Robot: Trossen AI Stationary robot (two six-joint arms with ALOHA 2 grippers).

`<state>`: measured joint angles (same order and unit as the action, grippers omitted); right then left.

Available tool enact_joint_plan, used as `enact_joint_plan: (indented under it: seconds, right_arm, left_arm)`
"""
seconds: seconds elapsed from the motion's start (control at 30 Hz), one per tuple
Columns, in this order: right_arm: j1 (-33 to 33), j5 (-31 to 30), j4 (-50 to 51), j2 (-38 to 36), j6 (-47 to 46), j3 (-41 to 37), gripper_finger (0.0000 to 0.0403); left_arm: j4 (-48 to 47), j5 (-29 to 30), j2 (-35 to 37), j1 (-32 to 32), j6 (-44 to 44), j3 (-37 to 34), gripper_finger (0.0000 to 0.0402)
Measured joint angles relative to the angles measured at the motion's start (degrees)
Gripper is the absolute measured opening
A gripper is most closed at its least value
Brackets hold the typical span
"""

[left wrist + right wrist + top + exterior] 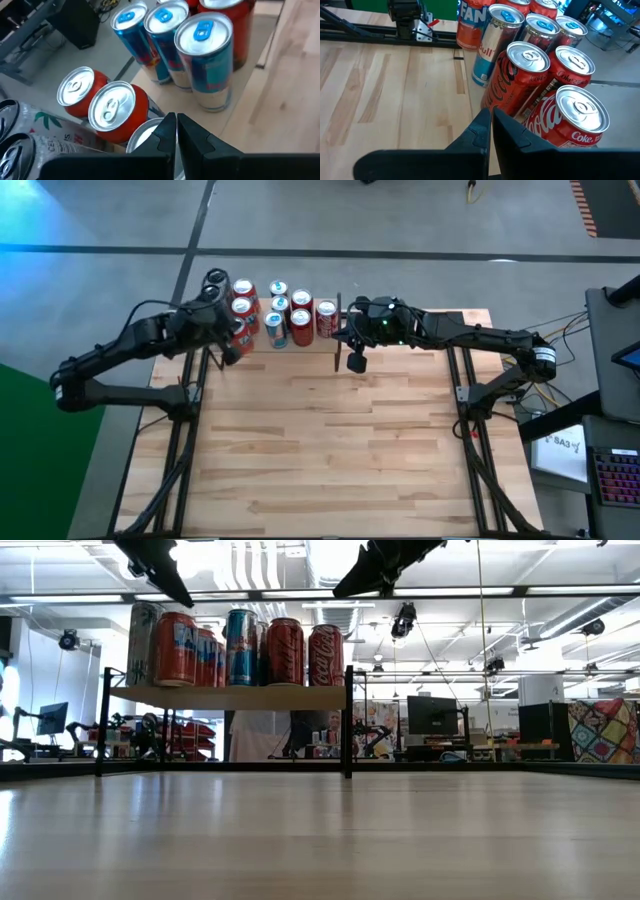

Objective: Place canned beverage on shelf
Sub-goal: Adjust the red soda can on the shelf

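From above, the red and blue drink cans (278, 312) crowd the far-edge light wooden shelf with black uprights (338, 320), so I hover at either end. From table height, the cans stand upright in a tight row, leaving little room. My left gripper (176, 131) is pinched shut, holding nothing, over a silver-topped red can (112, 107). My right gripper (490, 125) is likewise closed and empty beside a red cola can (572, 117).
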<state>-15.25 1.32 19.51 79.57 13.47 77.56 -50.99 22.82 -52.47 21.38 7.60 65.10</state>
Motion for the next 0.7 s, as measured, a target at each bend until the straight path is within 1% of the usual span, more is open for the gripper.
enact_joint_plan:
  seconds: [0.13,0.27,0.7]
  right_arm:
    - [0.0,0.0,0.1,0.0,0.0,0.0,0.0009]
    - [0.0,0.0,0.1,0.0,0.0,0.0,0.0009]
    - [0.0,0.0,0.4,0.0,-0.4,0.0,0.0009]
  left_arm:
    - [-0.1,3.6,-2.2,0.0,0.9,0.0,0.0]
    - [-0.1,3.8,-3.2,0.1,1.7,0.0,0.0]
    - [-0.5,3.8,-3.0,0.1,1.8,0.0,0.0]
